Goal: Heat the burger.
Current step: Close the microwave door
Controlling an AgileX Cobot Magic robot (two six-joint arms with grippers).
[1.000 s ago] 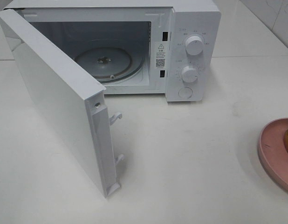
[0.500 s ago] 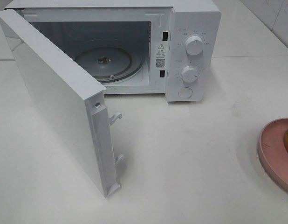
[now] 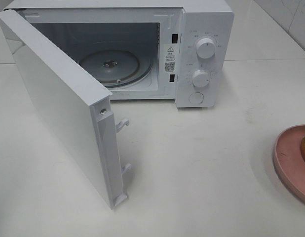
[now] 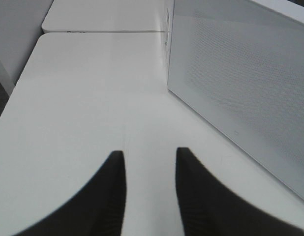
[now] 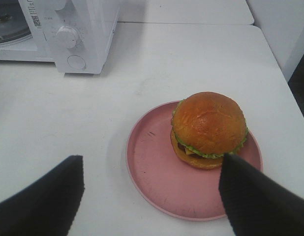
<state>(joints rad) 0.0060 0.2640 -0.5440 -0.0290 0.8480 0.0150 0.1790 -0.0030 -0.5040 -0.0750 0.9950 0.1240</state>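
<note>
I see the burger [image 5: 209,129] sitting upright on the pink plate [image 5: 157,167], toward the plate's far side from my right wrist camera, bun on top with lettuce and cheese showing at the edge. The plate rests on the white worktop [image 3: 202,168], well apart from the microwave [image 3: 204,29]; in the high view only the plate's rim and a sliver of burger show at the right edge. My right fingers [image 5: 250,196] stand wide apart above the worktop near the plate, holding nothing. The microwave door [image 3: 63,108] is swung wide open, and the glass turntable [image 3: 110,66] inside is bare. My left fingers [image 4: 115,196] are apart with a narrow gap, nothing between them, over the worktop just beside the door's outer face.
</note>
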